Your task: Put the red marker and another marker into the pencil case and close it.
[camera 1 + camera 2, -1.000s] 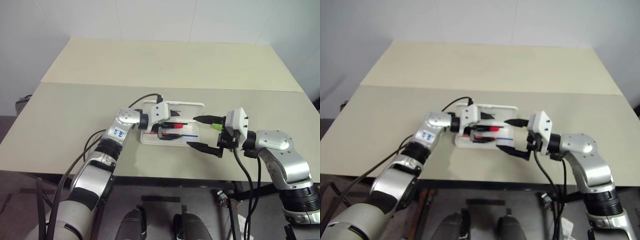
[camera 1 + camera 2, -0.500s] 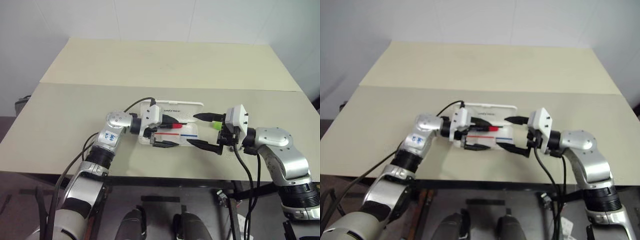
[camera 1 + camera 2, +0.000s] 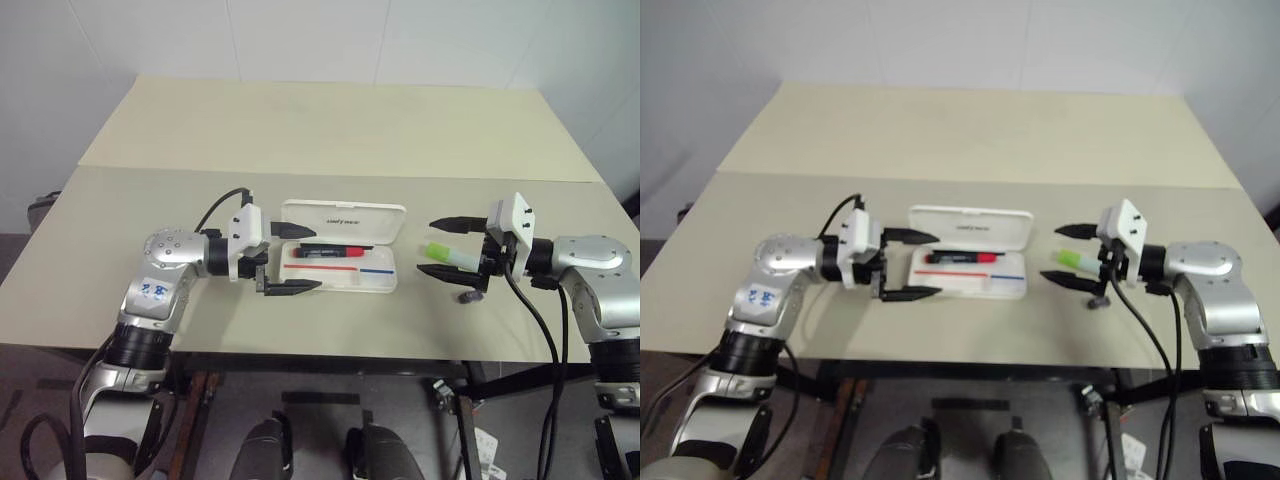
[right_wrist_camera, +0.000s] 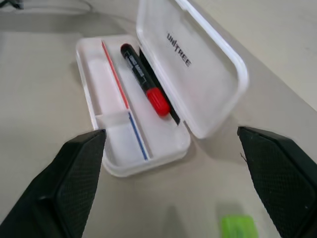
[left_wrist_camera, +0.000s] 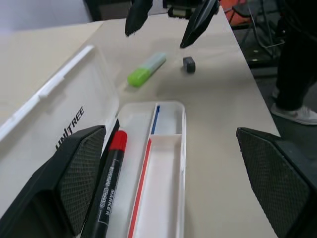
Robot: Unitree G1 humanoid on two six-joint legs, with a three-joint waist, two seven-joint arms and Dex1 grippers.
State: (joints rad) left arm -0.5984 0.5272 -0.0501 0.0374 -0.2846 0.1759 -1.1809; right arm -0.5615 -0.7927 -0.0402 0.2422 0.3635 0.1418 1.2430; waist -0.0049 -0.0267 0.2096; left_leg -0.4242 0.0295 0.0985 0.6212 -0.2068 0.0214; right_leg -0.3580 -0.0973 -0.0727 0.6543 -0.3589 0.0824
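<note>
The white pencil case (image 3: 340,281) lies open in the middle of the table, its lid (image 3: 343,218) folded back. The red marker (image 3: 330,252) rests inside the tray along the lid side, red cap toward the right. My left gripper (image 3: 319,259) is open at the case's left end, holding nothing. The stubby green marker (image 3: 450,256) lies on the table to the right of the case. My right gripper (image 3: 425,246) hovers open with its two fingers either side of that marker, not gripping it.
A small dark grey lump (image 3: 466,296) sits on the table just in front of the green marker. The beige table (image 3: 300,130) stretches far behind the case; its front edge runs close below both grippers.
My left gripper has pulled back to the left off the case, leaving the red marker in the tray. My right gripper has drawn away to the right, over the green marker.
</note>
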